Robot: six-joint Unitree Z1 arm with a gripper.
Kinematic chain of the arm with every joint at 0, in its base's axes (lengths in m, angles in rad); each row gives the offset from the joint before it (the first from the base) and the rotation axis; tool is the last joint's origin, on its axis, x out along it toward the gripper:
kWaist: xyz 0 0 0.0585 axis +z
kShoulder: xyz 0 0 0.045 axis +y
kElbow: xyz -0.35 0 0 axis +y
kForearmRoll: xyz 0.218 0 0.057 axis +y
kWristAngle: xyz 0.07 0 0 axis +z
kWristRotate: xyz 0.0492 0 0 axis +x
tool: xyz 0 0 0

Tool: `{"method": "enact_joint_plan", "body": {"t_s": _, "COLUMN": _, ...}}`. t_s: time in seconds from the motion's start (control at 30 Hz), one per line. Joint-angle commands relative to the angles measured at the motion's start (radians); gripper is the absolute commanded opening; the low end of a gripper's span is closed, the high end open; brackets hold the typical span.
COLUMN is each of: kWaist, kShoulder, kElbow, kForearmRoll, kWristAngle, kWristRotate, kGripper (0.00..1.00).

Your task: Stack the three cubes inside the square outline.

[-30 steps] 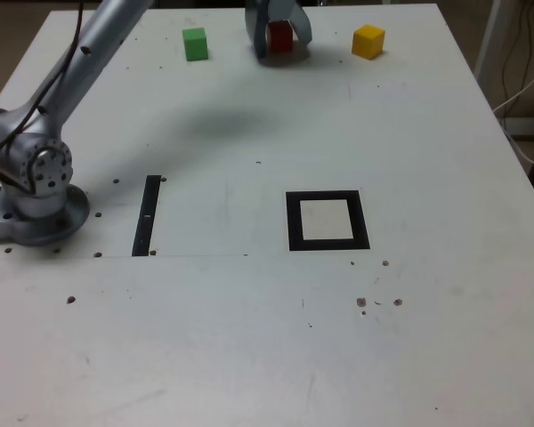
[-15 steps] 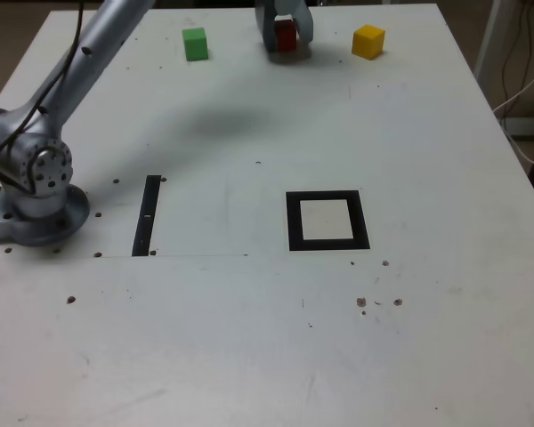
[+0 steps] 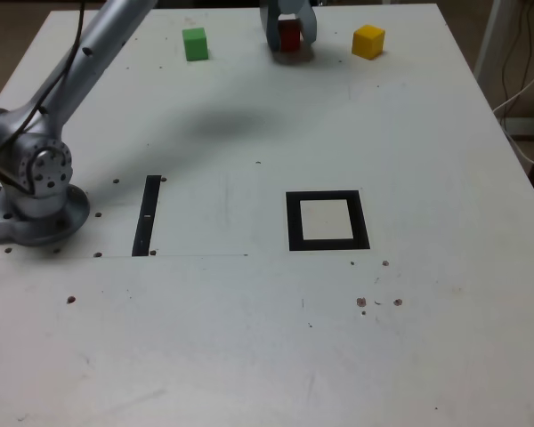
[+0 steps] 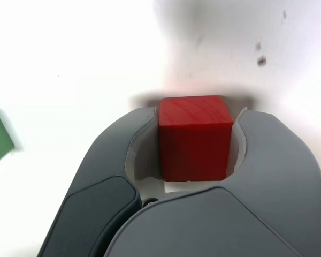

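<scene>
Shifted toward yellow cube (image 3: 368, 41): gripper (image 3: 290, 34)

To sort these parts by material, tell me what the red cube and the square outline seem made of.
Red cube: probably painted wood, satin; faint grain-like lines cross one face. Square outline: perhaps matte tape or print, looking flat against the table.

White table (image 3: 214, 338) | green cube (image 3: 195, 44) | yellow cube (image 3: 368, 42) | square outline (image 3: 295, 222) | black strip (image 3: 147, 216)
</scene>
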Motion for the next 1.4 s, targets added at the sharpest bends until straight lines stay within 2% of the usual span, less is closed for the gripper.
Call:
{"method": "enact_joint_plan", "body": {"t_s": 0.0, "kWaist": -0.021, "kShoulder": -0.059, "kElbow": 0.010, "kForearmRoll": 0.020, "kWristAngle": 0.000, "kWristRotate": 0.003, "kGripper": 0.18}}
{"method": "enact_joint_plan", "body": {"t_s": 0.37, "kWaist": -0.101, "kShoulder": -0.198, "kElbow": 0.175, "kForearmRoll": 0.017, "kWristAngle": 0.001, "kWristRotate": -0.033, "kGripper": 0.19}}
{"method": "enact_joint_plan", "body": {"t_s": 0.67, "kWaist": -0.199, "kShoulder": -0.406, "kElbow": 0.504, "kForearmRoll": -0.075, "kWristAngle": 0.036, "kWristRotate": -0.126, "kGripper": 0.18}}
{"method": "enact_joint_plan", "body": {"t_s": 0.83, "kWaist": -0.296, "kShoulder": -0.564, "kElbow": 0.757, "kForearmRoll": -0.183, "kWristAngle": 0.042, "kWristRotate": -0.205, "kGripper": 0.17}}
{"method": "enact_joint_plan", "body": {"t_s": 1.03, "kWaist": -0.439, "kShoulder": -0.689, "kElbow": 1.027, "kForearmRoll": -0.290, "kWristAngle": 0.043, "kWristRotate": -0.330, "kGripper": 0.17}}
{"method": "enact_joint_plan", "body": {"t_s": 1.37, "kWaist": -0.691, "kShoulder": -0.815, "kElbow": 1.258, "kForearmRoll": -0.379, "kWristAngle": 0.006, "kWristRotate": -0.519, "kGripper": 0.17}}
